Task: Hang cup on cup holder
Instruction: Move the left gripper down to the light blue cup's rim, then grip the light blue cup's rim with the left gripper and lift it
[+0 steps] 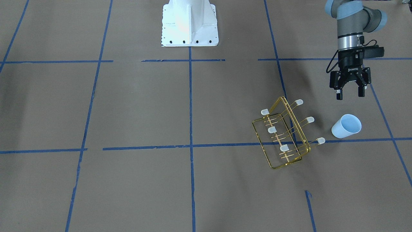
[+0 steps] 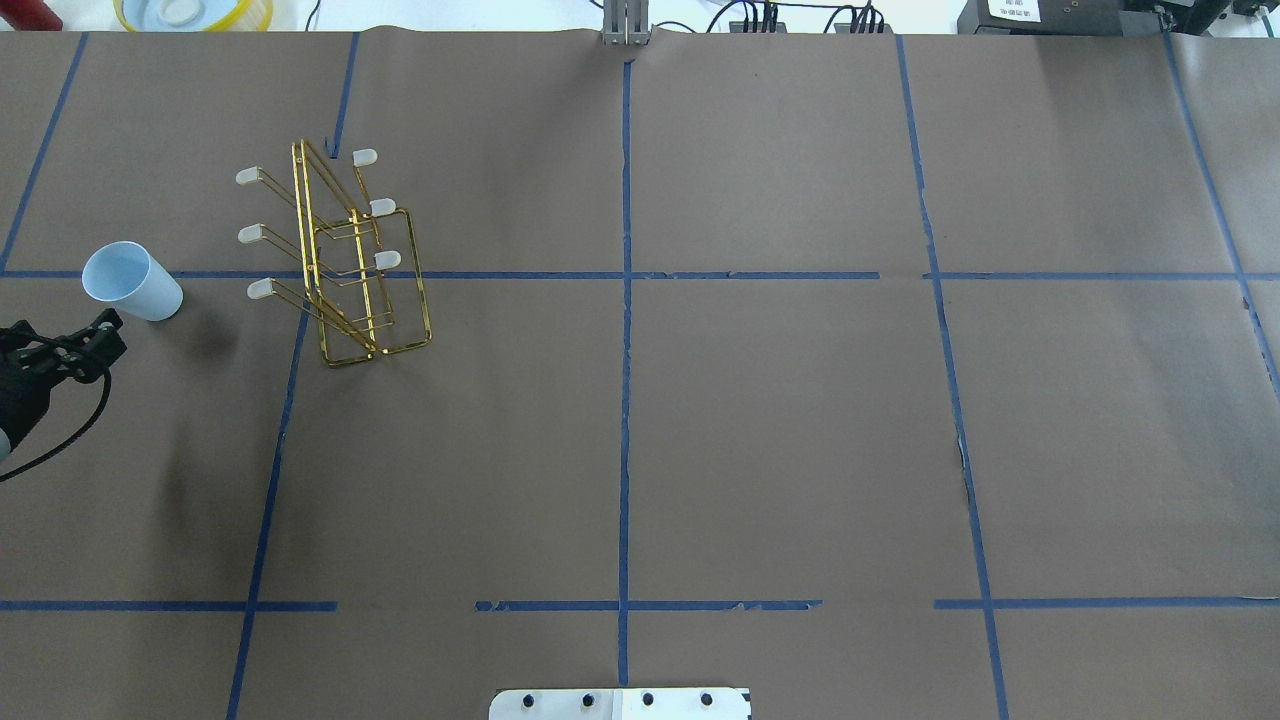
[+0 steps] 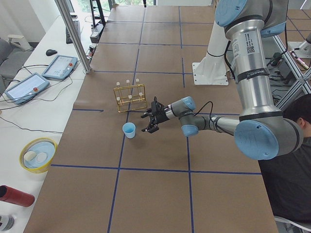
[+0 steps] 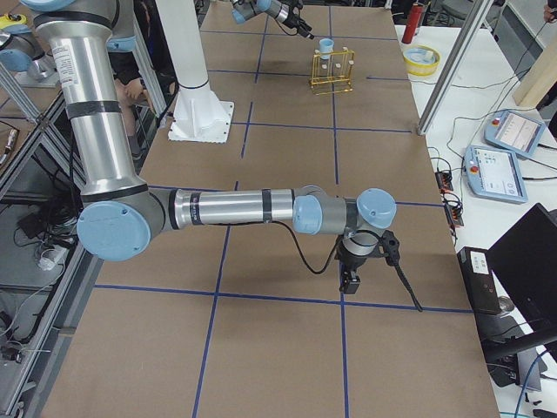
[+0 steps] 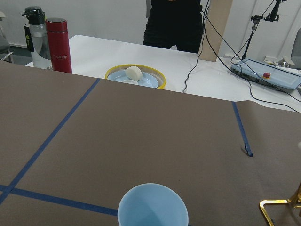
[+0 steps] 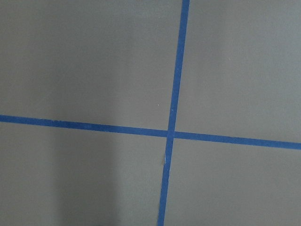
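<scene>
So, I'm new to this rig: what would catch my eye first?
The gold cup holder stands on the robot's left side of the table, white-capped prongs bare. Beside it stands a pale blue cup, mouth up, with the open left gripper hovering near.

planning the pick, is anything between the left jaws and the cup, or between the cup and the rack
Nothing visible. Only bare brown paper lies between the open left gripper and the cup, and between the cup and the cup holder.
</scene>
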